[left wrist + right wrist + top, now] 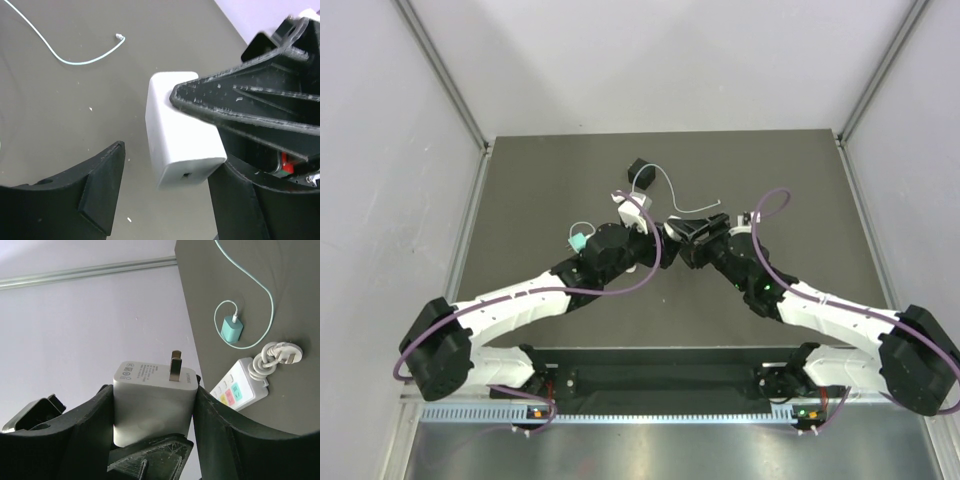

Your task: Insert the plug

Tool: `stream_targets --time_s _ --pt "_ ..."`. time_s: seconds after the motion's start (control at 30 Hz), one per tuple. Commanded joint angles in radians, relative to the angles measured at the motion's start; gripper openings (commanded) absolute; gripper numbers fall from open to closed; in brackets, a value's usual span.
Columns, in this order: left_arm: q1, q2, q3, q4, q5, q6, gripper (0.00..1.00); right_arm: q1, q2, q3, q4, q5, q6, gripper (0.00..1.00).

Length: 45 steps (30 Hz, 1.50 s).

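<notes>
Not yet inserted. Black plug [638,172] lying loose and ungripped near the far edge of the worktop [800,180]. Right gripper [152,390] clenched on a white adapter [150,415], prong upward. Left gripper [170,167] closing, jaws straddling that adapter. Power strip [239,389] lying apart on the worktop, insertion all still to do.

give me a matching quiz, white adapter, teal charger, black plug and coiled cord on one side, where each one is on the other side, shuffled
Things:
1 white adapter
2 teal charger
3 black plug
4 coiled cord

Places:
a at the power strip's end
b farthest back on the table
c clamped in the right gripper
d ringed by its own pale cable

Pairs: 1-c, 2-d, 3-b, 4-a
</notes>
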Motion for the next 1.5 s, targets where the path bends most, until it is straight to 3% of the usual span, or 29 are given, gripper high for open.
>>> stream_targets --time_s 0.0,0.33,0.4,0.43,0.47,0.57,0.67,0.73,0.77,0.8,0.9,1.0,1.1,1.17,1.23,1.27,1.3,1.33,1.43,1.47 --pt "-0.006 -0.020 0.028 0.084 -0.051 0.005 0.67 0.037 -0.032 -0.012 0.091 0.049 0.034 0.43" --pt "-0.009 -0.045 0.017 0.083 -0.042 -0.015 0.58 0.043 -0.049 -0.051 0.121 0.054 0.045 0.43" --pt "-0.009 -0.042 0.022 0.084 -0.022 -0.009 0.37 0.043 -0.045 -0.045 0.127 0.045 0.038 0.44" --pt "-0.009 -0.037 0.029 0.078 -0.018 -0.006 0.22 0.045 -0.042 -0.043 0.129 0.043 0.036 0.44" --pt "-0.009 -0.028 0.039 0.066 -0.014 -0.009 0.02 0.043 -0.039 -0.043 0.143 0.040 0.034 0.45" --pt "-0.009 -0.020 0.056 0.046 -0.001 -0.026 0.00 0.043 -0.031 -0.048 0.181 0.026 0.022 0.50" --pt "-0.009 -0.033 0.072 0.009 0.009 -0.038 0.00 0.045 -0.034 -0.057 0.206 0.014 -0.022 0.66" --pt "-0.009 -0.046 0.094 -0.024 0.044 -0.021 0.00 0.040 -0.057 -0.065 0.212 -0.002 -0.074 0.80" --pt "-0.007 -0.068 0.109 -0.078 0.064 0.000 0.00 0.034 -0.087 -0.081 0.188 -0.011 -0.117 0.96" --pt "-0.006 -0.080 0.118 -0.112 0.074 0.000 0.00 0.028 -0.106 -0.089 0.169 -0.018 -0.117 1.00" --pt "0.010 -0.135 0.158 -0.259 0.154 0.025 0.00 0.001 -0.199 -0.129 0.123 -0.046 -0.221 1.00" --pt "0.057 -0.194 0.186 -0.371 0.323 0.039 0.00 -0.021 -0.317 -0.175 0.082 -0.068 -0.346 1.00" --pt "0.102 -0.223 0.262 -0.518 0.357 0.042 0.00 -0.036 -0.419 -0.166 -0.079 -0.055 -0.470 1.00" --pt "0.125 -0.217 0.315 -0.619 0.303 0.052 0.00 -0.042 -0.451 -0.135 -0.187 -0.037 -0.563 1.00" --pt "0.134 -0.192 0.413 -0.815 0.137 0.068 0.00 -0.044 -0.456 -0.084 -0.245 -0.031 -0.654 1.00" --pt "0.148 -0.151 0.446 -0.884 0.090 0.077 0.00 -0.047 -0.447 -0.060 -0.314 -0.031 -0.682 1.00" --pt "0.157 -0.125 0.511 -0.953 -0.050 0.088 0.00 -0.047 -0.415 -0.036 -0.345 -0.032 -0.708 1.00" --pt "0.163 -0.093 0.545 -1.117 -0.112 0.101 0.00 -0.047 -0.395 0.016 -0.383 -0.035 -0.755 1.00" --pt "0.169 0.082 0.663 -1.383 -0.339 0.082 0.00 -0.047 -0.312 0.078 -0.486 -0.066 -0.821 1.00" --pt "0.174 0.099 0.669 -1.411 -0.367 0.080 0.00 -0.047 -0.298 0.079 -0.492 -0.090 -0.826 1.00"
